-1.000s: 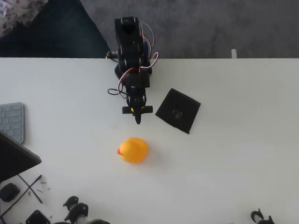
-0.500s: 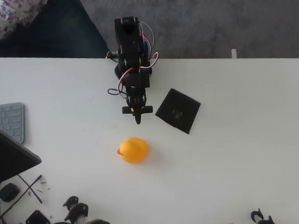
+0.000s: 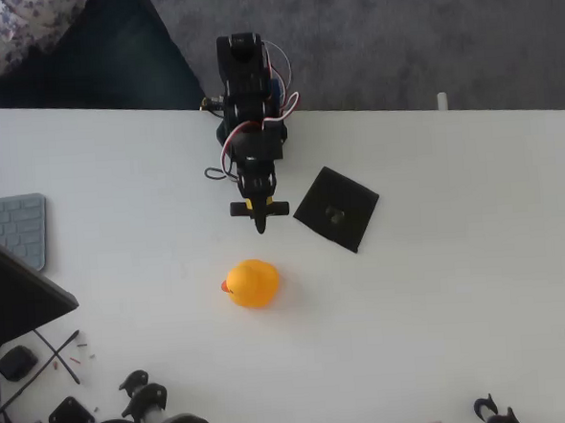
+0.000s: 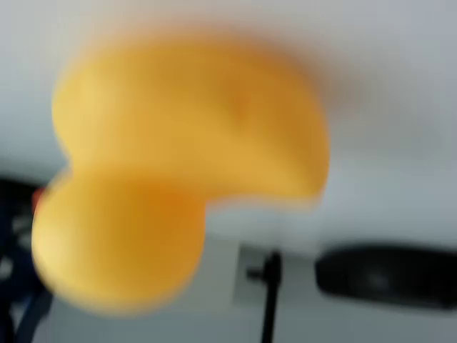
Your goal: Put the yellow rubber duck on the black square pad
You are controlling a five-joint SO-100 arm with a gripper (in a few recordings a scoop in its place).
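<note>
The arm (image 3: 249, 127) moved only a tiny bit. From above, the block in its middle with the wires sat a little higher up in the picture than before, and its gripper (image 3: 260, 213) stayed pointing forward, toward the duck. The sleeve (image 3: 3, 27) of the person in the top left corner shifted a little too, so a bit less of the flowery cloth showed.
</note>
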